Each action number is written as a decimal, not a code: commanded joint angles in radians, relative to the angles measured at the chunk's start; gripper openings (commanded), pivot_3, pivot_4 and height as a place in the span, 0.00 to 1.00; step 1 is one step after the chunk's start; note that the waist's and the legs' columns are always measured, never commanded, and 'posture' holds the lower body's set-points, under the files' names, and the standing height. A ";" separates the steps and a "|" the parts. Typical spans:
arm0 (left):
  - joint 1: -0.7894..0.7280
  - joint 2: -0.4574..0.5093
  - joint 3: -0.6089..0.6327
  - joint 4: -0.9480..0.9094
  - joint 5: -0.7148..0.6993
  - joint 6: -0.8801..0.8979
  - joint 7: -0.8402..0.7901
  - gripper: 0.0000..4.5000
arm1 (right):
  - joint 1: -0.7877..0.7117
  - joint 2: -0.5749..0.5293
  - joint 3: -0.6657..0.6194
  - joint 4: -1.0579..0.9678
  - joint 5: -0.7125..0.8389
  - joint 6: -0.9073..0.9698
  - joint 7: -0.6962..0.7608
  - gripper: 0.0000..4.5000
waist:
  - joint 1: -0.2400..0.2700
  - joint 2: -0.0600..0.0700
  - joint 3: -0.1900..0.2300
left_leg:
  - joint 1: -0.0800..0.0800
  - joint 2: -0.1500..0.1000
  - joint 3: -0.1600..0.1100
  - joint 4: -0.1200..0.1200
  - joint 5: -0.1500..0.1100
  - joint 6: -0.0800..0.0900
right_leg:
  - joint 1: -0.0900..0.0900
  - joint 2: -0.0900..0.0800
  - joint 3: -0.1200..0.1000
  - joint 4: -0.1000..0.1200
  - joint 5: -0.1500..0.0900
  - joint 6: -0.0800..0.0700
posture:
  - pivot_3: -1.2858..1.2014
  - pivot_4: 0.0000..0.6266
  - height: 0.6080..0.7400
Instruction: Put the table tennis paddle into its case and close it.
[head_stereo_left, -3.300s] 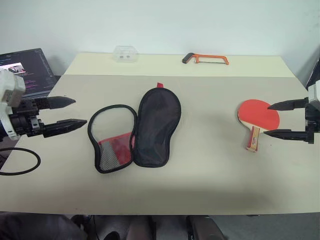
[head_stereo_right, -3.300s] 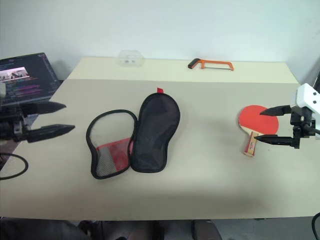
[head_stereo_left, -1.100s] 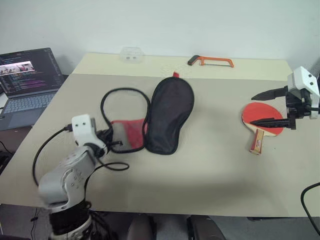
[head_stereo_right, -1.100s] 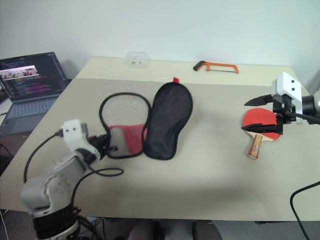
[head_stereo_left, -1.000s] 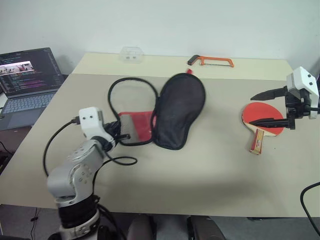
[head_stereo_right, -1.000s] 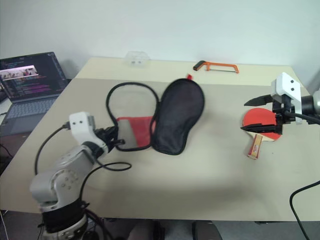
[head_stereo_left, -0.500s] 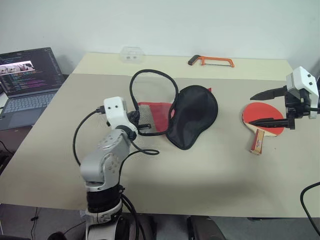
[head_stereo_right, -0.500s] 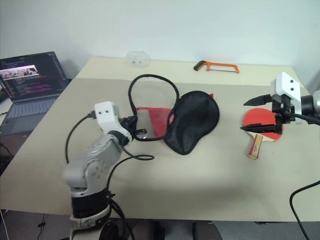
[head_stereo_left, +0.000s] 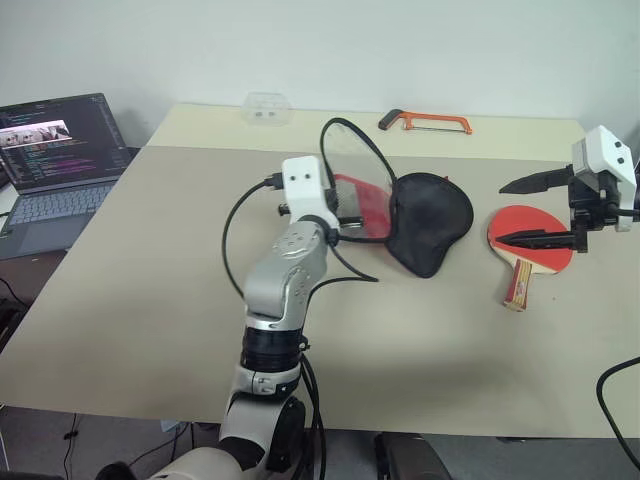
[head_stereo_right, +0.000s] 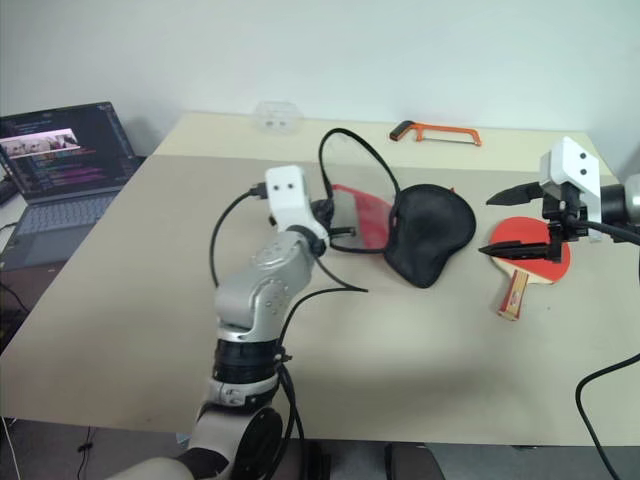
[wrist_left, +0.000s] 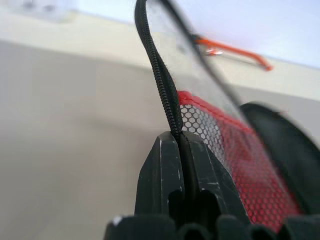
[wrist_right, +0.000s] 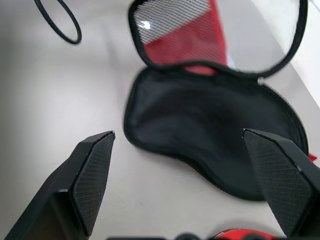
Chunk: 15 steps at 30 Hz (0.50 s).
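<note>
From the head view, the left gripper (head_stereo_left: 343, 213) is clamped on the black-piped, clear-windowed paddle-shaped case (head_stereo_left: 425, 228), lifting its window flap at table centre. At three o'clock of it lies the red rubber-faced paddle (head_stereo_left: 527, 243) under the wide-spread right gripper (head_stereo_left: 520, 212). The left wrist view shows fingers (wrist_left: 162, 172) pinching the zip edge. The right wrist view shows the case lying open, black lining up.
</note>
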 joint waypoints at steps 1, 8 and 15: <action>-0.075 -0.062 -0.042 0.126 0.045 -0.101 0.011 0.00 | -0.039 -0.005 -0.018 -0.006 -0.005 -0.023 0.005 1.00 | 0.000 0.000 0.000 | 0.000 0.000 0.000 0.000 0.000 0.000 | 0.000 0.000 0.000 0.000 0.000 0.000 | 0.52 0.24 1.00; -0.143 -0.098 -0.166 0.317 0.140 -0.189 0.022 0.00 | -0.048 -0.003 -0.015 -0.003 -0.010 -0.024 0.006 1.00 | 0.003 0.000 0.000 | -0.001 -0.001 -0.001 0.000 0.000 0.000 | 0.000 -0.001 0.000 0.000 0.000 0.001 | 0.52 0.24 1.00; -0.276 -0.112 -0.376 0.426 0.229 -0.355 -0.155 0.00 | -0.081 0.011 -0.007 0.011 -0.024 -0.028 0.008 1.00 | 0.006 0.000 0.000 | -0.001 -0.002 -0.001 0.000 0.000 0.000 | -0.001 -0.001 -0.001 -0.001 0.000 0.001 | 0.52 0.24 1.00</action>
